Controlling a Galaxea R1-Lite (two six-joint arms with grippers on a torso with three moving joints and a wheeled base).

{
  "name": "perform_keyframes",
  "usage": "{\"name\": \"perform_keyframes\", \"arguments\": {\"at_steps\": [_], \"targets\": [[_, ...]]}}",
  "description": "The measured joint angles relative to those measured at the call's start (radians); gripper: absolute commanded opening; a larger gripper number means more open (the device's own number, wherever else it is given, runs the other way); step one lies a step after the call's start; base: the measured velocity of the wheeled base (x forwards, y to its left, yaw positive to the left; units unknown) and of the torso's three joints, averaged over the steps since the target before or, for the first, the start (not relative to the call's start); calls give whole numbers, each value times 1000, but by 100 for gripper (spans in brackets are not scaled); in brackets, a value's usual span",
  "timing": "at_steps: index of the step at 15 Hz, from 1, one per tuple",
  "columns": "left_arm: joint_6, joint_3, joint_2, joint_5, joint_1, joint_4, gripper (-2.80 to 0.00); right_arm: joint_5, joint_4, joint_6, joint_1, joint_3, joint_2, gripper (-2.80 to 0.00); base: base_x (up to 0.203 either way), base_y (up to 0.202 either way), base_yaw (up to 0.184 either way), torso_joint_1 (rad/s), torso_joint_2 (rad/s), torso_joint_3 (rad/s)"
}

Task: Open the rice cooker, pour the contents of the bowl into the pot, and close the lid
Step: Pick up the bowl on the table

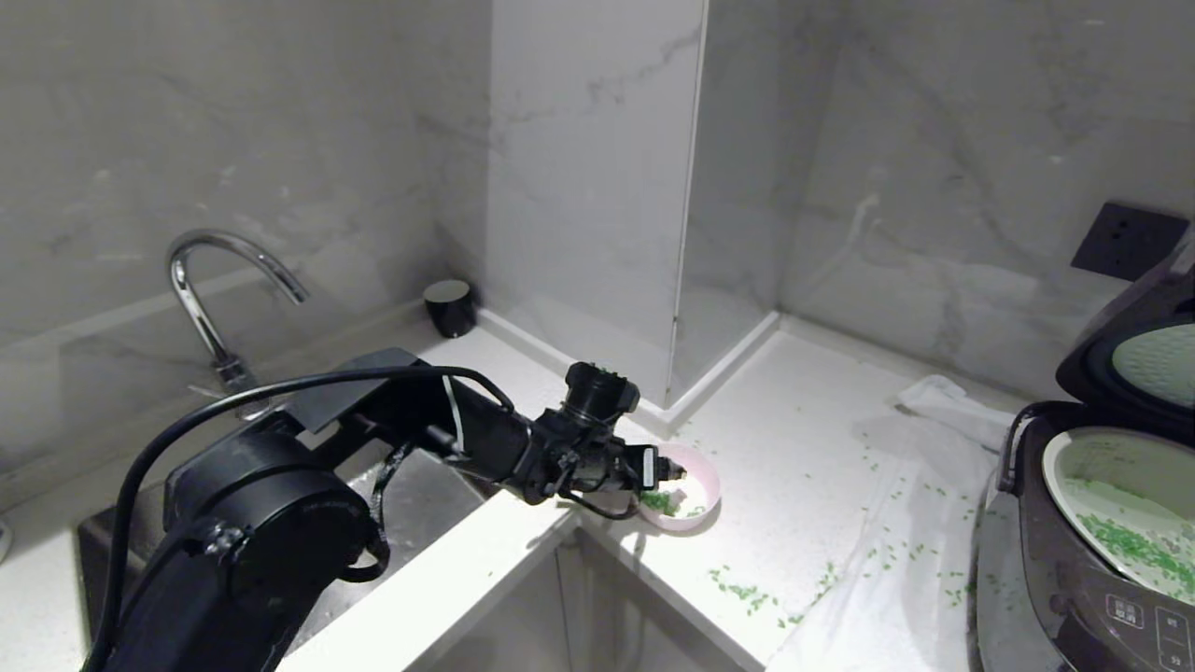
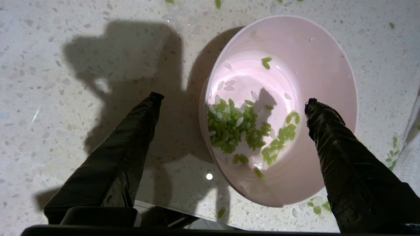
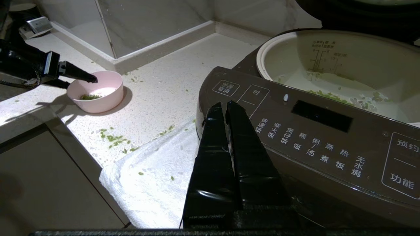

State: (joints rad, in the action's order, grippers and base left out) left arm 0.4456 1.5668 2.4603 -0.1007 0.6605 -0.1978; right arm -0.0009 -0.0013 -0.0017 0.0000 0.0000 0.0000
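Observation:
The pale pink bowl [image 1: 698, 478] [image 2: 311, 59] [image 3: 105, 95] stands on the white counter near its corner. A small heap of green contents [image 2: 233, 127] [image 1: 658, 502] lies inside it. My left gripper [image 1: 674, 471] [image 2: 233, 101] hangs open over the bowl's near rim, one finger above the inside and the other above the counter. At the right edge the rice cooker [image 1: 1055, 579] [image 3: 295, 131] has its lid [image 1: 1148, 364] raised. Its pot [image 1: 1111, 467] [image 3: 328, 72] holds more green bits [image 1: 1134, 551]. My right gripper [image 3: 220, 105] is shut and parked in front of the cooker's panel.
A white towel [image 1: 896, 560] lies under and beside the cooker, strewn with green bits [image 1: 747, 593]. A sink [image 1: 411, 504] with a faucet [image 1: 215, 280] is on the left. A dark cup [image 1: 450, 306] and a marble column [image 1: 597, 187] stand behind. The counter edge runs just below the bowl.

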Motion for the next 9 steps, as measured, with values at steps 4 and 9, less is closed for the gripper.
{"name": "perform_keyframes", "arguments": {"at_steps": [4,9], "targets": [[-28,101,42,117,28,155,0,0,0,0,0,0,0,-280,0,0,0,0,0,0],[-65,130,67,145,55,199,-280,0,0,0,0,0,0,-280,0,0,0,0,0,0]]}}
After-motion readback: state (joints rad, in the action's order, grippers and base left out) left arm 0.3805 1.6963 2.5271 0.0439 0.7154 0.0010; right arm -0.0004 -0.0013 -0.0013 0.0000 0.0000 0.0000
